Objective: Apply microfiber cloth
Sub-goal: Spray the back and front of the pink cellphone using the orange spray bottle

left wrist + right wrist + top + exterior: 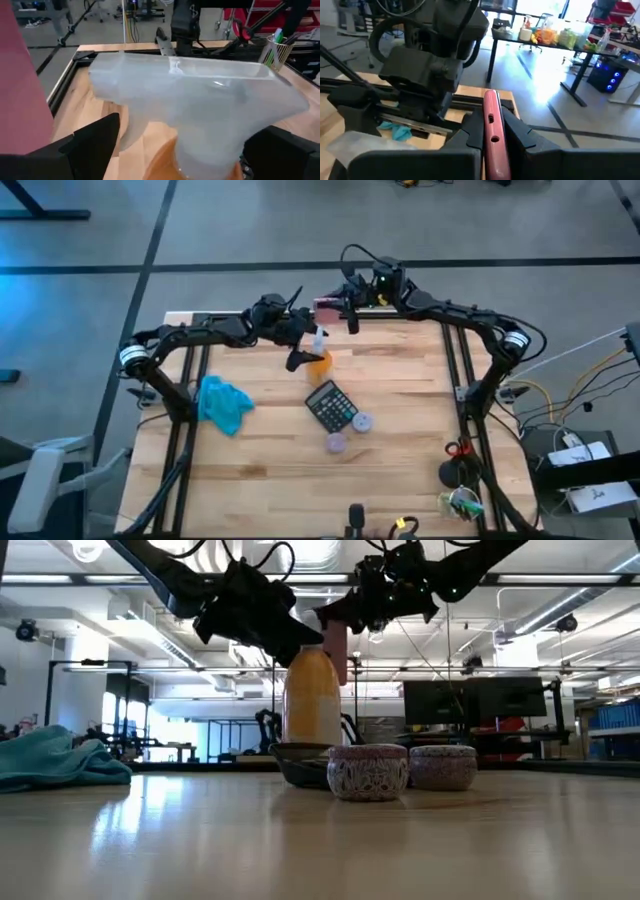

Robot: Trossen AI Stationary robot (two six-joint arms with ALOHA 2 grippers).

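The teal microfiber cloth (225,402) lies crumpled on the table's left part (55,762), and no gripper touches it. My left gripper (305,352) is open at the orange spray bottle (319,361). Its fingers (95,145) stand on either side of the white spray head (200,95), and a gap shows on each side. My right gripper (350,310), above the table's far edge, is shut on a flat pink slab (328,305) that looks like a cased phone. My right gripper pinches the pink slab's two broad faces (490,107) between its two fingers. The slab stands on edge in the hold and sticks out past the fingertips. It hangs upright (335,648), lifted clear of the table.
A black calculator (332,407) lies mid-table just near of the bottle. Two small patterned tins (362,421) (335,443) stand beside it. A wire cup of pens (462,502) and red scissors (457,448) are at the near right. Bare wood shows in the near left part.
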